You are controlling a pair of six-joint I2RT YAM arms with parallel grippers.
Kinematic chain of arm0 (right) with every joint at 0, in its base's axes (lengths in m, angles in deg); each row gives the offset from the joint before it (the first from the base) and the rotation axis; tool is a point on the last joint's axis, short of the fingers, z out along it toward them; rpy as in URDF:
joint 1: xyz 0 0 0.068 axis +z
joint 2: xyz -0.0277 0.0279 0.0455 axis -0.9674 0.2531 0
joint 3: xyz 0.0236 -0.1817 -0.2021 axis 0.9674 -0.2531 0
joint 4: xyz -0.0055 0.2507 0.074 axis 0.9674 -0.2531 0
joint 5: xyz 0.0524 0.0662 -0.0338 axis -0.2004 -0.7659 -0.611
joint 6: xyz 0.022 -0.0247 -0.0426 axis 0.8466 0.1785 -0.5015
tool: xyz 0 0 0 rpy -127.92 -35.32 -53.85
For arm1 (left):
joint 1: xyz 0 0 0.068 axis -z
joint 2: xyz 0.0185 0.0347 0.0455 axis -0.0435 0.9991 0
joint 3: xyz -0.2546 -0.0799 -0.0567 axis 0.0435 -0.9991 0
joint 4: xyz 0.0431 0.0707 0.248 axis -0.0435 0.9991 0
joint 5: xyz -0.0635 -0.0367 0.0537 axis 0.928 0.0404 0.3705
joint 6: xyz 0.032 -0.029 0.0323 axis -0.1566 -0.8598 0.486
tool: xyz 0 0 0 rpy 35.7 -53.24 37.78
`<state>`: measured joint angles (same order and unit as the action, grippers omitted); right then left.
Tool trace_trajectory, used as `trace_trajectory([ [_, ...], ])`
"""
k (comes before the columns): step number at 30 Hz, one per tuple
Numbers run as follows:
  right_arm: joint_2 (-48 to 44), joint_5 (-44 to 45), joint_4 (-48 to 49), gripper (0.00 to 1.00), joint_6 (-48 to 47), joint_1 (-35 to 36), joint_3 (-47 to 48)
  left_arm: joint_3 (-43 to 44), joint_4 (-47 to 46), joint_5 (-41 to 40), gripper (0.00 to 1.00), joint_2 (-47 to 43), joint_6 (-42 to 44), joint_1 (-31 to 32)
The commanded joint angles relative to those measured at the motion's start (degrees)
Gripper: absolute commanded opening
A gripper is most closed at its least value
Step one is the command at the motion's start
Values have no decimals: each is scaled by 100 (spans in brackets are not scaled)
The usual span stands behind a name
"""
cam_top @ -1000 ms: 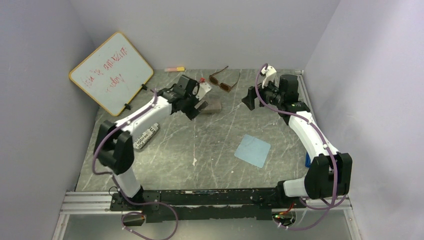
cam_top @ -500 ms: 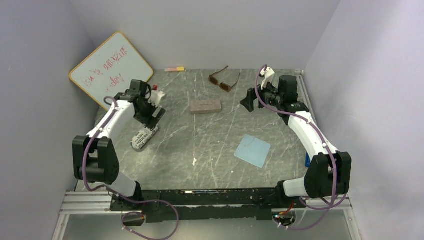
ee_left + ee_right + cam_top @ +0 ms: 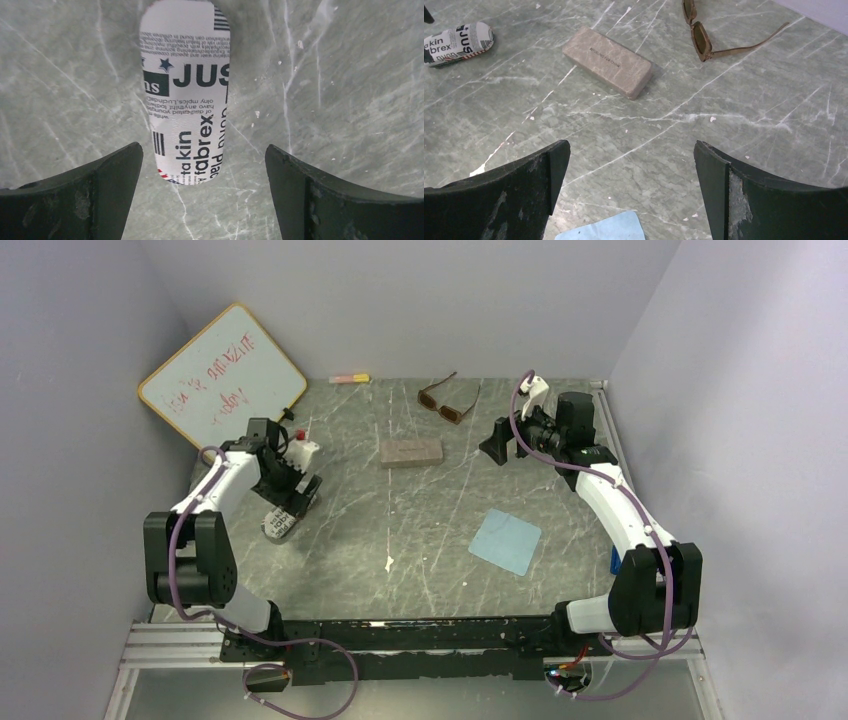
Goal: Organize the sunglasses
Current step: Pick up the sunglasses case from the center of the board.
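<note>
Moved in since half a second ago: left gripper [image 3: 203,152], spread wide, empty, directly above the end of one pouch [image 3: 187,95]. Unmoved: right gripper [image 3: 631,146], also spread, empty. Ahead of it, one case [image 3: 608,68]; beyond, rightward, one brown sunglasses [image 3: 698,37] pair; beneath, one blue cloth [image 3: 601,229].

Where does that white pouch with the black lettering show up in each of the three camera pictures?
Top external: the white oblong fabric pouch with black lettering lies at the left, partly under the open left gripper.
Left wrist: upper middle.
Right wrist: top left corner.
Shared landmark: the grey-green marbled tabletop beneath it in all three.
</note>
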<state>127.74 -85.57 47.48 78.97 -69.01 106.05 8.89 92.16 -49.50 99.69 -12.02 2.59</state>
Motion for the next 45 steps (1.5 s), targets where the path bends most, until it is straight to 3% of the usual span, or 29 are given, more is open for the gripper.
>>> trace_trajectory([
  [1, 8, -121, 322, 100, 39, -26, 2, -309, -495, -149, 97, 96, 64, -1],
  [23, 35, -165, 333, 99, 102, -26, -7, -715, -1203, -591, 77, 302, 105, -1],
  [34, 1, -172, 340, 99, 102, -26, -16, -699, -1145, -449, 59, 351, 90, -1],
  [40, 68, -461, 312, 99, 85, -26, 25, -262, -805, 427, 51, 212, 160, -1],
  [45, 57, -1210, 331, 100, 92, -22, 30, 310, -502, 1691, 43, 111, 200, -1],
])
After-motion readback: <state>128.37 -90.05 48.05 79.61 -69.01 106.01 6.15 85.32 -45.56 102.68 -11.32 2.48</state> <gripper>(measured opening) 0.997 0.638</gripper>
